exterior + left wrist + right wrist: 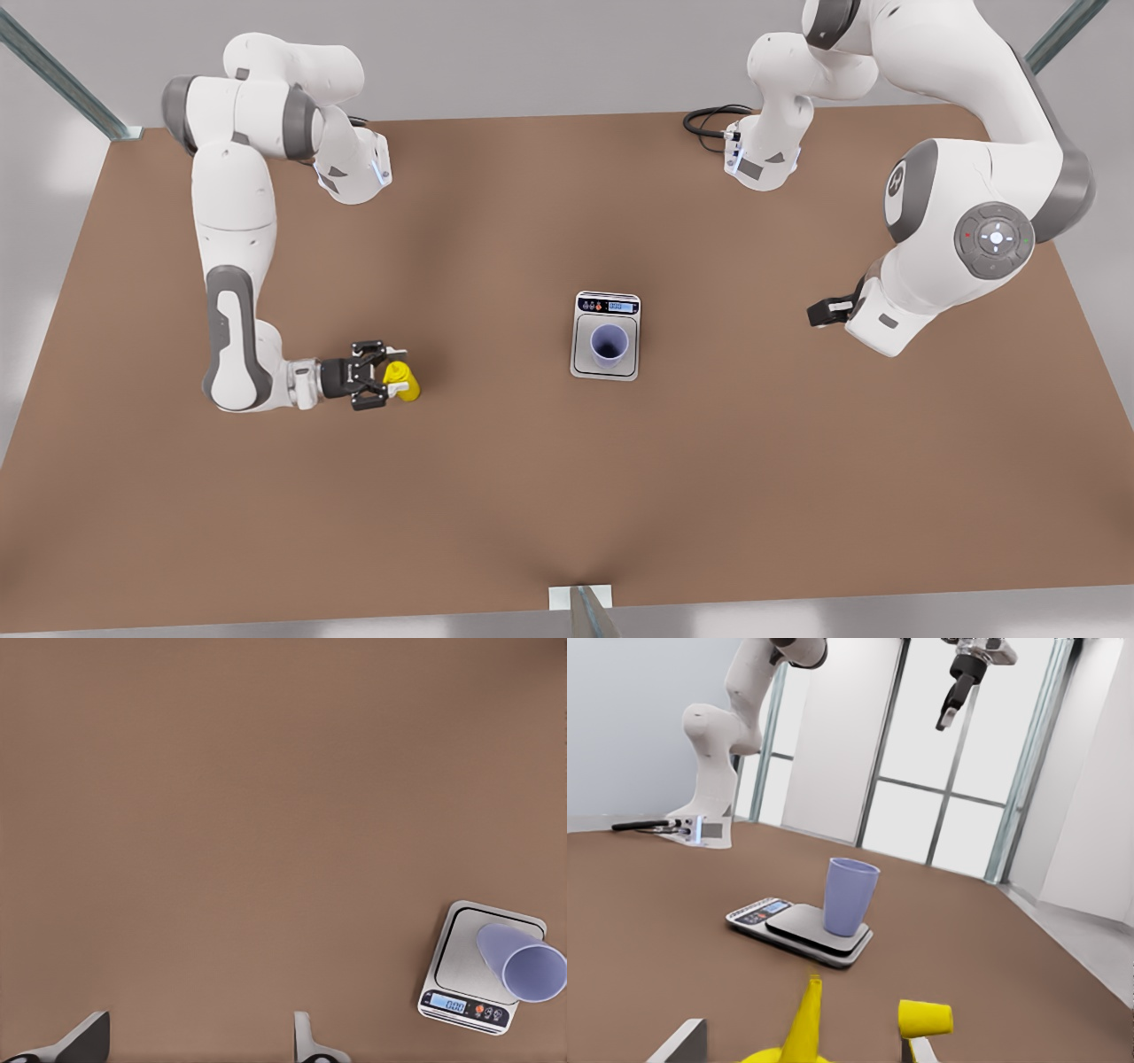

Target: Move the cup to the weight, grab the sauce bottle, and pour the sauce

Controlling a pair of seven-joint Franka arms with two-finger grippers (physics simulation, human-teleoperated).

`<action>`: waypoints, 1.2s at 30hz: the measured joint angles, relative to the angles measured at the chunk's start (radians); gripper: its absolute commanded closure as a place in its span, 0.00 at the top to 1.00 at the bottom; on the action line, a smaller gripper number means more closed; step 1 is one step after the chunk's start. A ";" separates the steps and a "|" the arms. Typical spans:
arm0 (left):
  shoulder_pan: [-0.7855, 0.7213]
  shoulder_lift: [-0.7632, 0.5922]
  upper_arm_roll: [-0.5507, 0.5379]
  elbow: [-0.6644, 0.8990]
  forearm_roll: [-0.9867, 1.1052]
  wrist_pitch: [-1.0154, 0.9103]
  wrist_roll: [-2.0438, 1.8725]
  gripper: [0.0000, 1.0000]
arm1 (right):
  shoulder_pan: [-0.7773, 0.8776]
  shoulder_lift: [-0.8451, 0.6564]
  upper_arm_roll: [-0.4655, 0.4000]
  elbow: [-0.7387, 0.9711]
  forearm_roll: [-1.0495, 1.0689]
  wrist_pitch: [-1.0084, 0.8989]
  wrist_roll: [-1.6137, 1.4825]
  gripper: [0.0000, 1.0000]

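Note:
The lavender-blue cup (609, 344) stands upright on the steel plate of the weight (606, 306), a small silver scale at the table's middle. Both also appear in the left wrist view, cup (523, 961) on weight (456, 966), and in the right wrist view, cup (850, 895) on weight (797, 926). The yellow sauce bottle (405, 381) stands at the front view's left, nozzle (806, 1014) pointing up. My right gripper (383, 377) is open, its fingers on either side of the bottle's body. My left gripper (819, 312) hangs open at the front view's right, high above the table.
A small yellow cap-like part of the bottle shows near one right finger (921, 1050). Arm bases stand at the far edge (762, 159), with a black cable (709, 120). Bare brown tabletop (567, 496) surrounds the weight.

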 measured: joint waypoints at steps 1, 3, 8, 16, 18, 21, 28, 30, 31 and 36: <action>0.000 0.000 0.000 -0.001 0.000 0.000 0.000 1.00 | 0.000 -0.002 0.000 -0.001 0.000 -0.001 0.000 1.00; 0.000 0.000 0.000 0.000 0.000 0.001 0.000 1.00 | -0.002 -0.022 0.000 -0.006 0.000 -0.014 0.008 1.00; 0.000 0.000 0.001 -0.001 0.001 0.000 0.000 1.00 | -0.001 -0.075 0.001 -0.006 0.003 -0.043 0.070 1.00; 0.000 0.001 0.000 -0.001 0.003 0.000 -0.005 1.00 | -0.003 -0.089 0.000 -0.001 0.019 -0.043 0.122 1.00; 0.000 0.000 0.000 -0.001 0.003 0.000 -0.005 1.00 | -0.003 -0.089 0.000 -0.001 0.020 -0.042 0.123 1.00; 0.000 0.000 0.001 -0.001 0.003 -0.002 -0.005 1.00 | -0.003 -0.094 0.001 -0.002 0.023 -0.046 0.128 1.00; 0.000 0.000 0.002 0.001 0.005 -0.002 -0.004 1.00 | 0.016 -0.246 0.002 -0.015 0.009 0.011 0.547 1.00; 0.000 0.000 0.002 0.001 0.006 0.000 -0.002 1.00 | 0.021 -0.363 0.003 -0.027 -0.113 0.165 0.824 1.00; 0.000 0.000 0.002 0.001 0.006 0.000 -0.002 1.00 | 0.021 -0.408 0.001 -0.028 -0.203 0.244 0.917 1.00; 0.000 0.000 0.001 0.001 0.006 0.001 0.001 1.00 | 0.019 -0.468 0.003 0.074 -0.703 0.479 1.658 1.00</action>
